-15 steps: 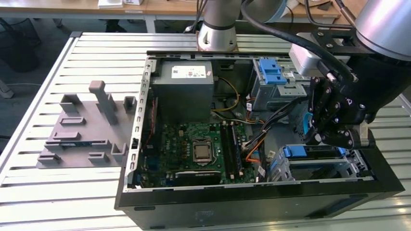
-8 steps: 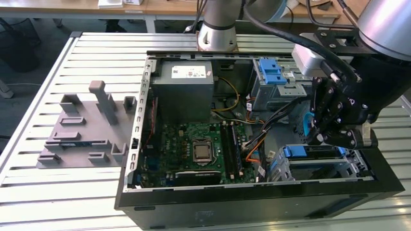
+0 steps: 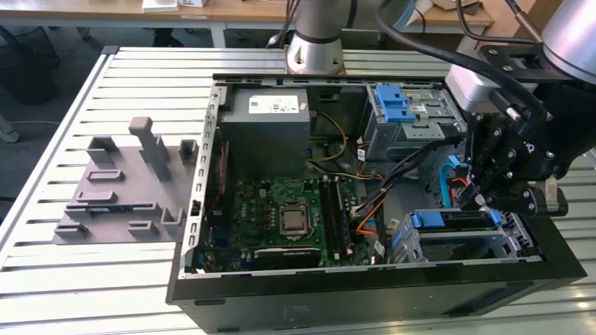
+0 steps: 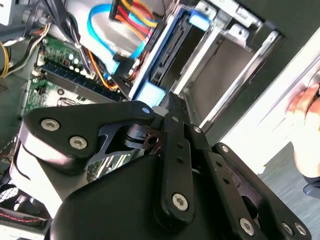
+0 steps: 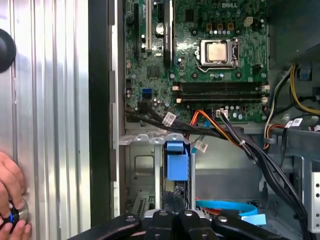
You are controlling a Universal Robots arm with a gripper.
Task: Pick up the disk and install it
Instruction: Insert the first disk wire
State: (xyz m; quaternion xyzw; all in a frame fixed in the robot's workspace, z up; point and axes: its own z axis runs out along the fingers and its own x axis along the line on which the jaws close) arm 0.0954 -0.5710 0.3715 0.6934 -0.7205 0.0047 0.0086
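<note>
The hand (image 3: 486, 202), a black linkage gripper on the silver arm, is being held low over the four o'clock corner of the open black computer case (image 3: 373, 296) in the exterior view, directly above the silver sheet-metal drive cage (image 3: 521, 241). The hand is pressed together.

The disk (image 3: 456, 220), a flat silver hard drive edged by a blue plastic carrier frame, is being carried on its edge inside that cage. The hand's tip is being kept just beside the disk's three o'clock end, and whether the two are touching cannot be told. In the first wrist view the disk's blue frame (image 5: 176, 160) is being shown seated in a slot of the cage, straight ahead of the hand (image 5: 175, 217). In the second wrist view the same blue frame (image 4: 167, 55) is being shown between the cage walls, close to the hand (image 4: 169, 102).

The case is being supported on its side by the ribbed aluminium desk (image 3: 139, 77). Inside it, the green motherboard (image 3: 289, 216) is being shown at the centre, with the grey power-supply box (image 3: 265, 132) at its twelve o'clock and the blue latch piece (image 3: 396, 105) at its one o'clock. A grey moulded fixture (image 3: 121, 195) is being carried by the desk at the case's nine o'clock. A person's fingers (image 5: 10, 200) are being rested on the desk, apart from the case.
</note>
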